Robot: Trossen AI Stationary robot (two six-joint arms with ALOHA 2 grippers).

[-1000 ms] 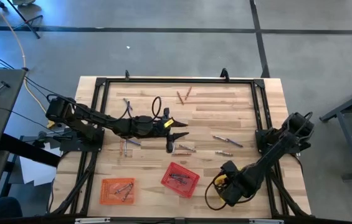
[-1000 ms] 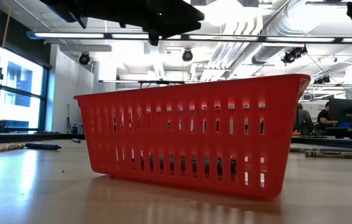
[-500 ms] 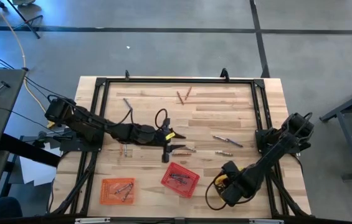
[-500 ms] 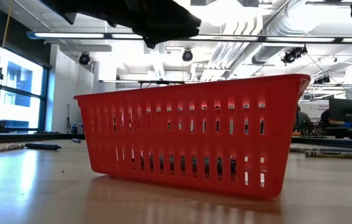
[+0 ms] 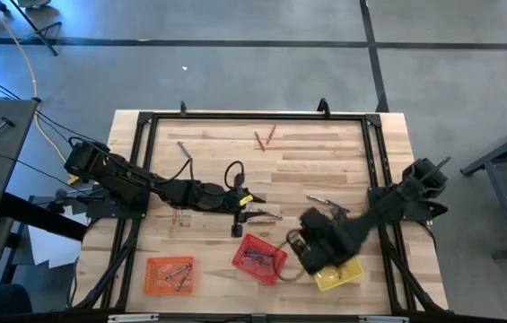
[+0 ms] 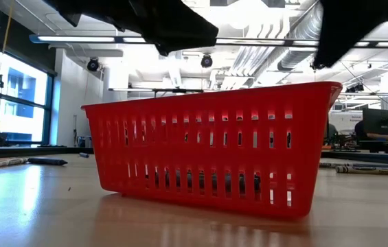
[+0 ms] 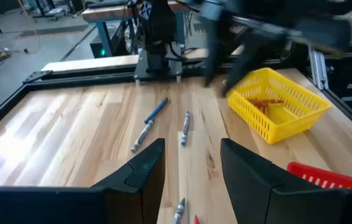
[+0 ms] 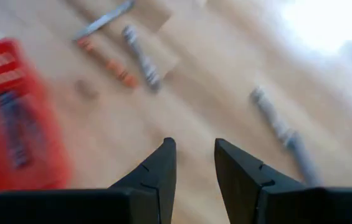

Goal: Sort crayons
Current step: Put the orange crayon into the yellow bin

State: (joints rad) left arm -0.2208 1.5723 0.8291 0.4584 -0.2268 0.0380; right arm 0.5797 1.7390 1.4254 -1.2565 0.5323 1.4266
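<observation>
Both claws empty over the wooden counter (image 5: 343,152), crayons half sorted

Left claw (image 5: 238,220) hangs high above a couple of thin loose crayons (image 5: 262,215) mid-counter, fingers apart with nothing between them. Right claw (image 8: 192,163) sits between the red mesh basket (image 5: 258,257) and the yellow mesh basket (image 5: 338,276), fingers also apart, nothing held. More crayons lie scattered near the far edge and toward the right, and some sit inside the red, yellow and orange mesh basket (image 5: 169,274).
</observation>
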